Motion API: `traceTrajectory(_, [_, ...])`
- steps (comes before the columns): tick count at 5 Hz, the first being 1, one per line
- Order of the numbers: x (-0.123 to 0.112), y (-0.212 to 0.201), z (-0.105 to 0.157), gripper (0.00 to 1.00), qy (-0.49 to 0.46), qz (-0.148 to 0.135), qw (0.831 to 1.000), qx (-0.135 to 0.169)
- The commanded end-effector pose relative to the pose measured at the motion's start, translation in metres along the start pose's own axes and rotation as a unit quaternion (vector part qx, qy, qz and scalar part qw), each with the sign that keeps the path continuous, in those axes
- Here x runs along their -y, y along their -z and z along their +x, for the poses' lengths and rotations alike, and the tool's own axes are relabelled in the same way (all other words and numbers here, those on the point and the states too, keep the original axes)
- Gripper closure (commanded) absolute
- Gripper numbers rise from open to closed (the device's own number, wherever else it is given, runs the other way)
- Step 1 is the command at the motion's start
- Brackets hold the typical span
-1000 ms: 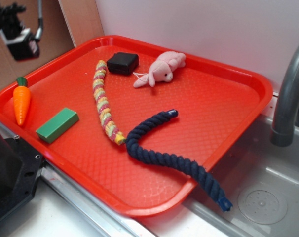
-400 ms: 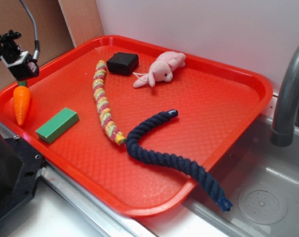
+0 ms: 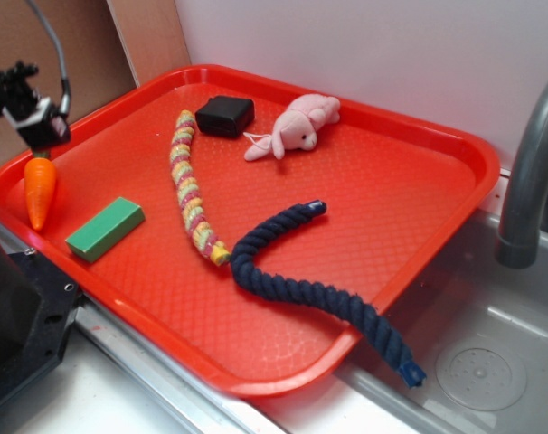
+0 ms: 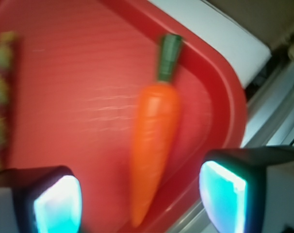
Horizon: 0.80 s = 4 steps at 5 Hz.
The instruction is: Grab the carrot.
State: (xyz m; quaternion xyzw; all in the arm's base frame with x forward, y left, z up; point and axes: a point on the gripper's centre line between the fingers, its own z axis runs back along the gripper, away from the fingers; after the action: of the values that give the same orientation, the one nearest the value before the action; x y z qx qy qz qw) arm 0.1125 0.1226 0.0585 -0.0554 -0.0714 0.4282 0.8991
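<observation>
One red plastic tray (image 3: 419, 208), rounded corners, raised rim, fine diamond-textured floor; six items are carried on it

One carrot (image 3: 39, 188), smooth orange plastic, tapered cone with a short dark green stem cap; laid along the tray's left edge, tip toward the viewer in the exterior view, just beside the green block

One green block (image 3: 105, 228), rectangular, flat-faced, matte

Two ropes: one braided, yellow and pink (image 3: 190, 188), nearly straight; one thick twisted navy rope (image 3: 319, 289), curved, its near end hung over the tray rim

One pink plush rabbit (image 3: 294, 126), soft and fuzzy

One black block (image 3: 224, 116), squarish with rounded edges

One gripper (image 4: 139, 196), held above the carrot's stem end; in the wrist view its two fingers are seen spread apart, one on either side of the carrot, nothing gripped

One grey curved faucet pipe (image 3: 532, 172) is seen at right, beside the tray
</observation>
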Motion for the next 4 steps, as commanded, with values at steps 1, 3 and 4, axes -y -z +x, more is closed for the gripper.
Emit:
traceTrajectory(1, [-0.009, 0.028, 0.012, 0.00, -0.005, 0.043, 0.999, -0.003])
traceTrajectory(3, [0.014, 0.055, 0.009, 0.00, -0.028, 0.162, 0.986, -0.013])
traceTrajectory(4, [0.017, 0.051, 0.004, 0.00, -0.044, 0.176, 0.983, -0.009])
